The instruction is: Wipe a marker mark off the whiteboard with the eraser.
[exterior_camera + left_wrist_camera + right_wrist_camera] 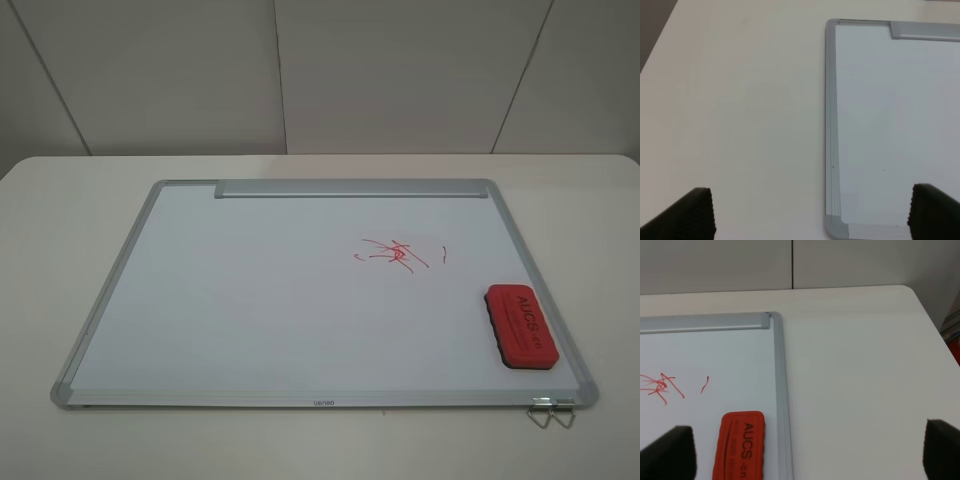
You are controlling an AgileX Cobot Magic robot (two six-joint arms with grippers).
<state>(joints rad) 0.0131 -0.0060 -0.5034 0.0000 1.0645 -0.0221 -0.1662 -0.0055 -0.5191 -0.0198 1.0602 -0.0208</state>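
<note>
The whiteboard (pixel 250 300) lies flat on the white counter (pixel 80 200), its silver tray bar (pixel 350 189) along the 12 o'clock edge and two metal hanger clips (pixel 552 412) poking out near the 5 o'clock corner. The marker mark (pixel 395 254) sits just past the board's middle toward 2 o'clock, with a short separate dash (pixel 443 251) beside it. The eraser (pixel 520 326) rests on the board at 4 o'clock, close to the frame, apart from the mark. Nothing lies between them. The left claw (pixel 810 212) hangs spread wide and empty over the board's edge. The right claw (pixel 810 452) is likewise wide apart and empty, near the eraser without touching it. Bare counter surrounds the board.
</note>
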